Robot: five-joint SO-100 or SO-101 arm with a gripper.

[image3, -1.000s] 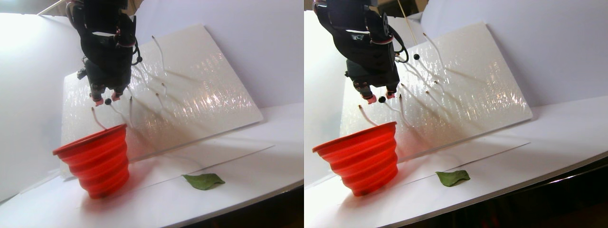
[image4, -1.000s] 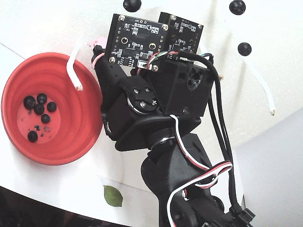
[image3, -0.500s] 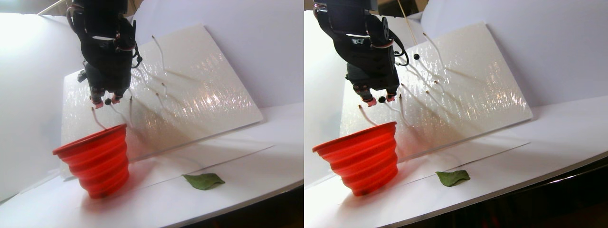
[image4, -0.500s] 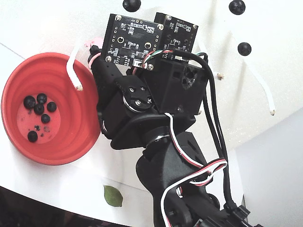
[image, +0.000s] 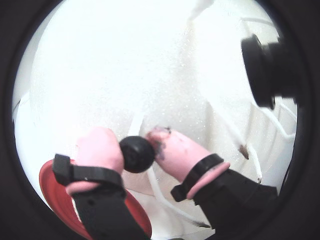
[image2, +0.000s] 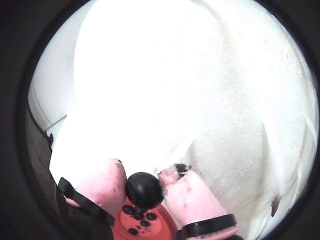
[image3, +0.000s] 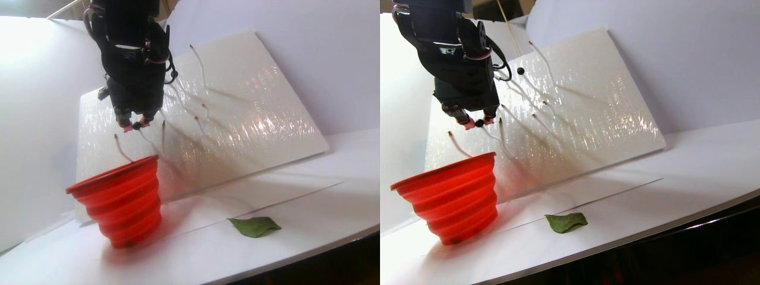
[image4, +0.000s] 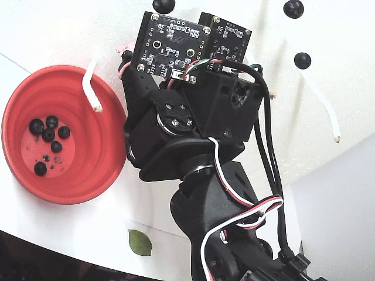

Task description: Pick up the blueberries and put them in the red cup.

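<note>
1. Gripper (image: pixel 137 152) is pinching one blueberry (image: pixel 137 154) between its two pink-capped fingertips (image: pixel 97 150); both wrist views show the berry squeezed on either side, dark against the bright white board.
2. I read the berry as still on its stalk, up beside the tilted white board (image3: pixel 237 107) and not yet over the red cup (image3: pixel 122 199). In the stereo pair the pinched berry sits higher than the cup's rim and a little to its right.
3. One wrist view looks straight down past the berry into the red cup (image2: pixel 145 222), so I judge the cup is nearly under the grip, though not dead centre.
4. Done so far: the fixed view shows six blueberries lying on the cup's flat bottom (image4: pixel 50 137), with a few tiny dark specks beside them.
5. Left to do: three more berries (image4: pixel 302 60) still sit on thin white stalks up on the board in the fixed view; others may be hidden behind the arm, I cannot tell.
6. My judgement: the gripped berry needs a pull off its stalk, a short shift over the cup's mouth, then a release. The white stalk (image4: pixel 91 88) leaning over the rim is the thing to avoid.
7. A green leaf (image3: pixel 255 225) lies on the table, well clear of the cup.
</note>
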